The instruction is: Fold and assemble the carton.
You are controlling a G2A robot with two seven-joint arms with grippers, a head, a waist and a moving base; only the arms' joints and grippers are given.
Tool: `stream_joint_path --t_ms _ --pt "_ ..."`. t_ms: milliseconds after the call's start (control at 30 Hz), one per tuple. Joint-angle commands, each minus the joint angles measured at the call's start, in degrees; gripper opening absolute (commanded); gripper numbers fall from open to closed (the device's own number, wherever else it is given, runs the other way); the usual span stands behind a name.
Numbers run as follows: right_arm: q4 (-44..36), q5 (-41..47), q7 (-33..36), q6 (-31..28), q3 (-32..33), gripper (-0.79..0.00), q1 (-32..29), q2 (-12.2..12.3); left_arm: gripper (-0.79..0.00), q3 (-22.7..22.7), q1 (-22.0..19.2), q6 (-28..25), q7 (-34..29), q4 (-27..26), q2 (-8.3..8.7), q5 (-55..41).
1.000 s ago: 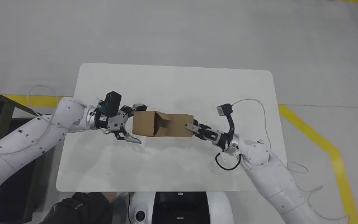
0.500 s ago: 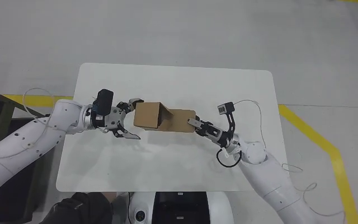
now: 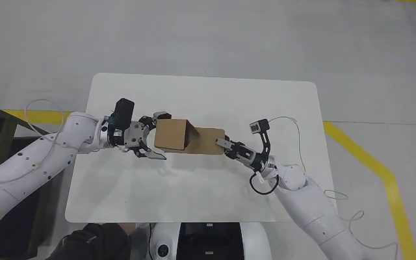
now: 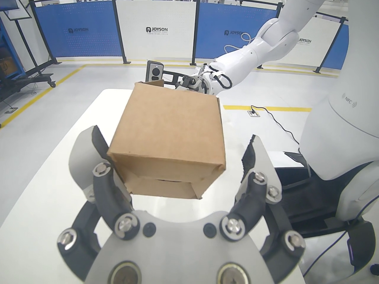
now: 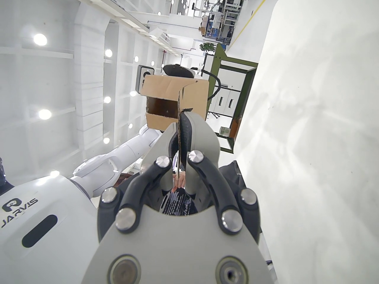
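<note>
A brown carton [image 3: 188, 137] is held up over the middle of the white table [image 3: 208, 97]. My right gripper [image 3: 227, 146] is shut on a thin flap at the carton's right end; the right wrist view shows that flap [image 5: 179, 110] edge-on between the pads, with the carton's open end beyond. My left gripper [image 3: 154, 136] stands open at the carton's left end, its fingers [image 4: 97, 149] on either side of the box [image 4: 171, 140], one touching its corner. The end facing the left gripper has its flaps folded in.
The table stretches bare to the front and back of the carton. A person's dark sleeve [image 3: 97, 237] shows at the table's near edge. A green-framed bench [image 5: 234, 90] and yellow floor lines [image 3: 364, 156] lie beyond the table.
The carton has turned but stayed in about the same place. My left gripper has come up to the carton's left end; the right arm has barely moved, still gripping the flap.
</note>
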Motion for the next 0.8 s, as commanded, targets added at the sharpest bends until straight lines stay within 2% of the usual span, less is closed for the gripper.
stream_joint_path --t_ms 0,233,433,467,500,533,567,600,633,767 --pt "-0.1 0.0 0.3 0.0 0.1 -0.785 -0.1 0.0 -0.175 -0.5 0.3 -0.4 -0.4 0.3 -0.22 -0.2" --pt "-0.1 -0.4 1.0 0.4 0.4 -0.785 -0.1 -0.1 -0.249 -1.6 1.2 -0.4 -0.4 1.1 -0.71 0.6" --pt "-0.1 -0.6 1.6 0.9 0.6 -0.785 0.0 -0.2 -0.262 -2.3 1.9 -0.4 -0.4 1.5 -0.87 1.1" --pt "0.0 -0.7 1.6 1.0 0.6 -0.711 0.0 -0.2 -0.262 -2.5 2.0 -0.4 -0.4 1.5 -0.86 1.2" --pt "0.0 -0.8 1.5 1.1 0.7 -0.465 0.0 -0.2 -0.259 -2.6 2.1 -0.4 -0.4 1.5 -0.85 1.2" --pt "-0.1 -0.8 1.4 1.0 0.9 -0.394 0.0 -0.2 -0.262 -2.8 2.3 -0.4 -0.4 1.5 -0.82 1.1" --pt "-0.2 -0.7 1.2 0.8 1.1 -0.148 0.0 -0.2 -0.271 -2.9 2.4 -0.4 -0.4 1.5 -0.80 1.2" --pt "-0.3 -0.8 1.1 0.5 1.3 -0.034 -0.1 -0.2 -0.277 -3.0 2.5 -0.4 -0.4 1.5 -0.77 1.2" --pt "-0.3 -1.0 1.0 0.2 1.5 0.000 -0.2 -0.1 -0.283 -3.2 2.7 -0.4 -0.4 1.5 -0.73 1.3" --pt "-0.7 -1.2 0.1 -1.2 3.0 0.000 -0.6 0.0 -0.296 -3.6 3.2 -0.4 -0.4 1.6 -0.61 1.4"
